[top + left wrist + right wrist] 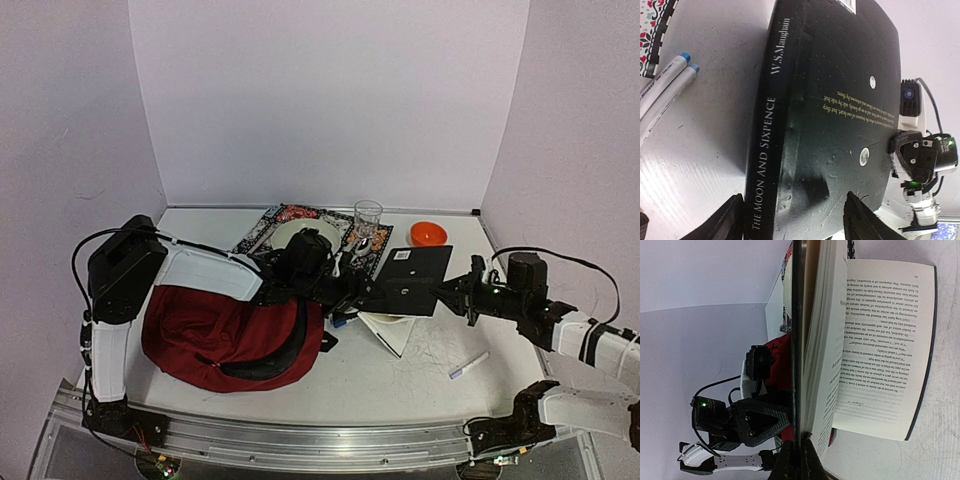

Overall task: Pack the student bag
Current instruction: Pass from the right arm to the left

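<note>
The student bag, dark red and floppy, lies on the table at the left under my left arm, and shows as a strip of red in the right wrist view. A black book, "The Moon and Sixpence", is held up over the table's middle. My right gripper is shut on its black cover, and the pages hang open beside it. My left gripper stands open at the book's spine end, one finger beside the spine, the other over the cover.
A pen lies on the table at the front right. At the back stand an orange bowl, a clear glass and a plate on a patterned mat. Two blue-capped markers lie left of the book.
</note>
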`<state>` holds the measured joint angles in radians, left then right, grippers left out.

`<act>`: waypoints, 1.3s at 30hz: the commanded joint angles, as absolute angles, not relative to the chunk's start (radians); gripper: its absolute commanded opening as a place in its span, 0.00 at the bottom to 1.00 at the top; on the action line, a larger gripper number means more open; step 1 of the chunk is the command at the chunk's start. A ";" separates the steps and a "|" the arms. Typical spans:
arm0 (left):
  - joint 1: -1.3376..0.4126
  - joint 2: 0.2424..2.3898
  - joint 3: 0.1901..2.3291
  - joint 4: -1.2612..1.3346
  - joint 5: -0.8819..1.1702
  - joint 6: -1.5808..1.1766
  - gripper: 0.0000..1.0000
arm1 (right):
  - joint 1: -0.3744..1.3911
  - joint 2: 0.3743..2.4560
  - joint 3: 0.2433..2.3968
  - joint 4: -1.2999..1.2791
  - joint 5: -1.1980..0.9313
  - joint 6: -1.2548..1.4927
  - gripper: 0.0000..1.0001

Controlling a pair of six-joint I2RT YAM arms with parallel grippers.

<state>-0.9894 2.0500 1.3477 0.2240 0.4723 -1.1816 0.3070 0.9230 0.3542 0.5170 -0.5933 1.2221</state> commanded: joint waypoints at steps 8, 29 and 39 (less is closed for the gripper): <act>-0.988 2.043 1.294 0.689 0.586 -1.427 0.45 | 0.307 0.865 0.310 0.693 -0.616 1.259 0.00; -0.996 2.056 1.304 1.030 0.633 -1.599 0.03 | 0.307 0.886 0.284 0.654 -0.611 1.220 0.11; -0.993 2.021 1.248 1.071 0.542 -1.604 0.00 | 0.307 0.778 0.370 0.379 -0.474 1.130 0.61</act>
